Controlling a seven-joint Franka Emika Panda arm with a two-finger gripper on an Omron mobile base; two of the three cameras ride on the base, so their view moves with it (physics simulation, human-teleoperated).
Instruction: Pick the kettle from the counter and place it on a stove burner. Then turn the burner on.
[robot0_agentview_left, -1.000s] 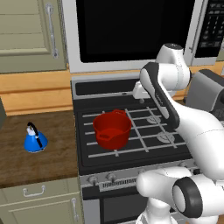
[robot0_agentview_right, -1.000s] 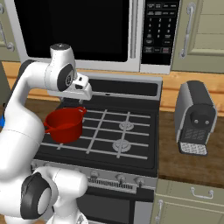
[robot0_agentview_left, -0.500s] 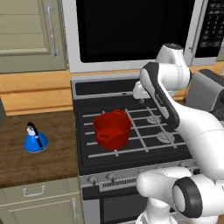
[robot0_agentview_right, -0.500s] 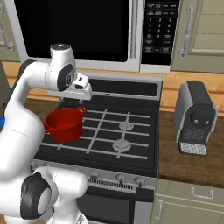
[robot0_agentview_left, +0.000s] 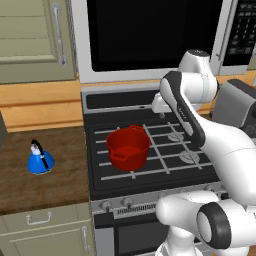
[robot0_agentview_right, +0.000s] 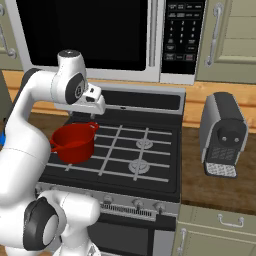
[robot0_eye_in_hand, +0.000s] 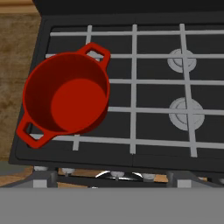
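One kettle (robot0_agentview_left: 40, 159) sits on the counter (robot0_agentview_left: 60, 185), well left of the claw (robot0_agentview_left: 159, 106); its spread can't be told.

Red pot (robot0_agentview_left: 128, 148) blocks the stove's left grates — right burners (robot0_eye_in_hand: 186, 113) lie open.

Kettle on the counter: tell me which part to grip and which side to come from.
Grip the kettle by its black arched handle, coming straight down from above. It stands upright on the counter, its blue cone body widens toward the base and would likely slip between two fingers, while the handle arches over the top. Nothing stands close beside it; the red pot sits apart on the stove.
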